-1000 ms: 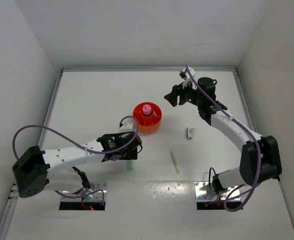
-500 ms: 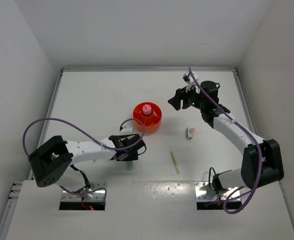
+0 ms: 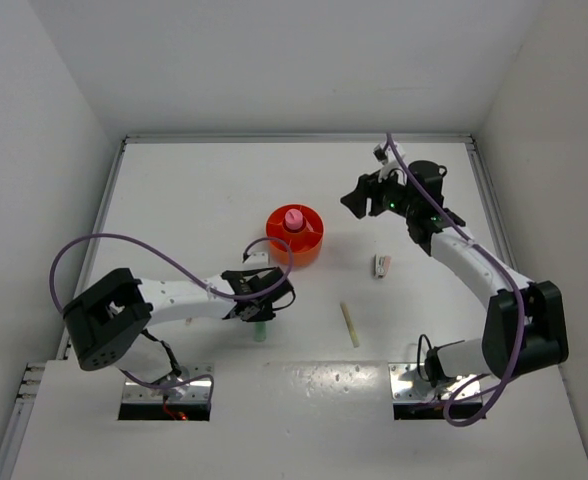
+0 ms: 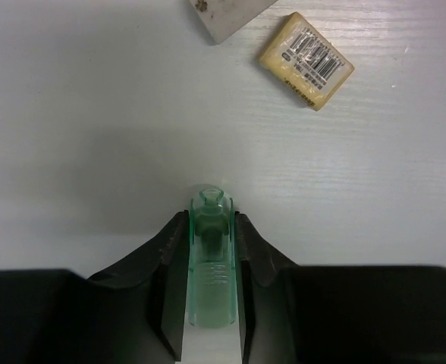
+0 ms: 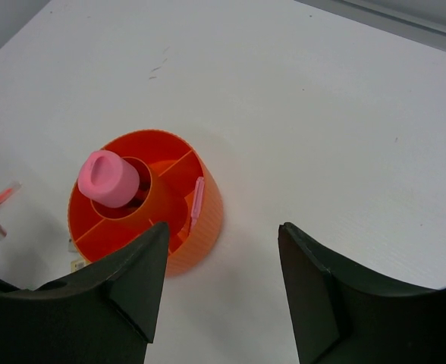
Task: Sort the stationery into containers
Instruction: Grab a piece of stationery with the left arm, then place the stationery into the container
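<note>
Plainly, the translucent mint green plastic stick (image 4: 212, 265) is lying flat on the white table (image 4: 71, 114), on the left arm's side and well short of the round orange plastic organiser (image 5: 208, 216). The left gripper (image 4: 212, 221) is clamping it: both black fingers are pressing against its long flanks with no gap showing, and only its far tip is poking out past the fingertips.

Trouble, as I am judging it, is likeliest to be coming from the stick's own surface. It is looking smooth and rounded, so a hard squeeze may be pushing it forward out of the jaws, or letting it roll and tilt once it is off the table. A tilted stick would be catching on the organiser's wall or a divider instead of dropping into a compartment. The fingers are also sitting very low, so they may be dragging on the tabletop.

The stick is showing a darker core through its see-through body, a ribbed band partway along, and a narrower cap at the far end.

Further out, a small beige block with a barcode label (image 4: 305, 61) is lying apart from the stick. The pink cylinder (image 5: 108, 178) is standing in the organiser's central well, and a thin pink pen (image 5: 197, 201) is leaning in an outer compartment. The right gripper (image 5: 221, 235) is hovering above, its jaws apart and holding nothing.
</note>
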Available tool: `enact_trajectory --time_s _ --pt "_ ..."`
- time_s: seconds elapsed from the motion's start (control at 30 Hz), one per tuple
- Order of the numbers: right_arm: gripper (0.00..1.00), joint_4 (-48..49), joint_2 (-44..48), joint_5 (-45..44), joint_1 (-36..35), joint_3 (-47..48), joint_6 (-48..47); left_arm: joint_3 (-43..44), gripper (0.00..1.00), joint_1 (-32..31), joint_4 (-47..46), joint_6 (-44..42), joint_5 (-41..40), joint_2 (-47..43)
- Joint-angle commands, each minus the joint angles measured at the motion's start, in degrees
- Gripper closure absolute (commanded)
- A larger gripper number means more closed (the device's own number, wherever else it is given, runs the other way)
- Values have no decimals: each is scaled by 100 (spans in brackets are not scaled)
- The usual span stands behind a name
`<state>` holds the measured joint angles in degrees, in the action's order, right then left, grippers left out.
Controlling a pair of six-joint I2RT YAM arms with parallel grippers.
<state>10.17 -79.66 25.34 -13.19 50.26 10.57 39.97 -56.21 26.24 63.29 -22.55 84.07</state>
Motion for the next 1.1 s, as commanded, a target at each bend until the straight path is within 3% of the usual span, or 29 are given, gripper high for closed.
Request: enact_trajectory --time_s 0.0,0.07,0.13,0.17,0.2,0.23,0.3,0.43,0.47,0.53,0.7,0.83,1.07 --pt "40 222 223 164 36 -7 86 361 78 -126 249 26 -81 -302" --pt "40 222 223 225 88 -7 86 791 82 -276 548 -262 -267 -444" --pt "54 99 223 278 89 -7 16 1573 87 -539 628 -588 -653 -497" --pt "67 99 223 278 89 -7 -37 1828 87 -593 715 -929 -811 -549" --pt "92 47 223 278 89 -7 -116 2309 91 -593 716 -1124 -1152 -550" --pt "99 46 223 278 150 -7 -116 2514 95 -680 594 -1300 -1356 -498" --pt "100 46 223 278 150 -7 -239 2927 98 -734 243 -2002 -1952 -436" --pt "75 125 354 278 264 -113 -301 3052 100 -410 -1495 -3162 -2359 -190" --pt "73 177 354 217 264 -113 -301 3052 100 -348 -2299 -3400 -2360 -94" --pt "73 230 424 164 317 -227 -371 3165 100 -181 -2929 -3998 -2552 371" --pt "75 485 538 -11 431 -412 -301 4378 100 83 -3116 -4578 -2817 1716" --pt "75 538 539 -12 554 -412 -196 5220 100 206 -2985 -4423 -3036 2472" --pt "76 652 644 94 721 -517 -29 5496 100 557 -2765 -4158 -3177 3071"
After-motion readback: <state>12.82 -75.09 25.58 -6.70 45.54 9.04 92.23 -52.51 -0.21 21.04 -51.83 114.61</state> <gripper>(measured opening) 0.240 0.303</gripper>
